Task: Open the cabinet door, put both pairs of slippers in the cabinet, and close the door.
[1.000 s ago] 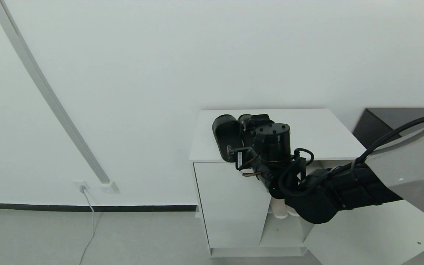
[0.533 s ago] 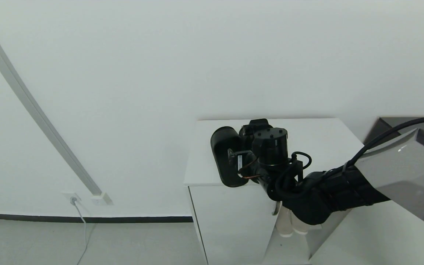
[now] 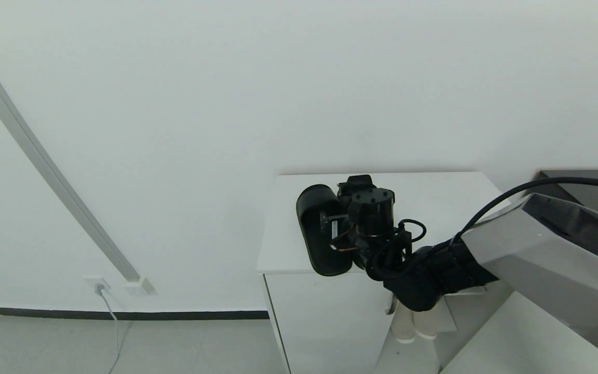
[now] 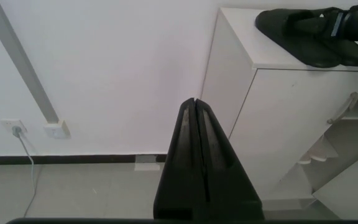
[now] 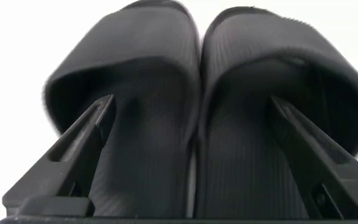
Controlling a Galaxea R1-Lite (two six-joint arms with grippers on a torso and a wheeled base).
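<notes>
Left gripper (image 4: 196,106): fingers pressed flat together, no gap, nothing btwn them. It hangs low in the air, well left of the cabinet (image 3: 434,200), facing the wall and the cabinet's side.

On the wall at far left, a grey conduit (image 3: 44,161) runs diagonally down to a small box. A wall socket (image 3: 96,285) sits just beside the box, w/ a thin cable (image 3: 114,332) dropping to the floor.

Cabinet: white, flat top, back against the wall. Left door panel (image 3: 325,322) is shut, w/ a bar handle (image 4: 344,107) near its inner edge.

Black slippers (image 3: 320,239): one pair, matte black slides w/ wide ribbed straps, rounded ends and thick soles. They lie side by side, inner edges touching, on the front-left part of the cabinet top. One end sticks out past the front edge, above the shut panel.

Right gripper (image 5: 191,102): fingers (image 5: 73,155) spread wide, one at the strap opening of each slipper, not yet closed on the pair. Its arm comes in from the right, over the cabinet top.

Under the arm, the right compartment is open. White slippers (image 3: 414,327) sit side by side on a shelf inside, ends at the shelf's front. The open door (image 3: 501,348) is swung out at lower right. A dark surface (image 3: 584,179) lies right of the cabinet, by the wall.
</notes>
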